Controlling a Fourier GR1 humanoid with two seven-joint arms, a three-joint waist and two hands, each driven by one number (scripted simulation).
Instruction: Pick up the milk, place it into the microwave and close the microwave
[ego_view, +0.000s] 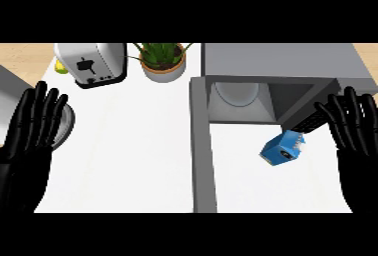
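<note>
My left robot hand (31, 132) is resting released at nine o'clock, fingers straight up. Moving across, the toaster (92, 62) and plant (162, 59) are sitting along the worktop's (125, 160) far edge, out of play. The microwave (284, 60) is standing open at one o'clock. The milk (283, 149) is lying just before its mouth, tilted, long axis running roughly seven to one, the pale end seemingly leading. My right robot hand (358, 132) is hovering released at three o'clock, near the milk but apart. I'm judging it best to come in sideways, curling across the short sides.
</note>
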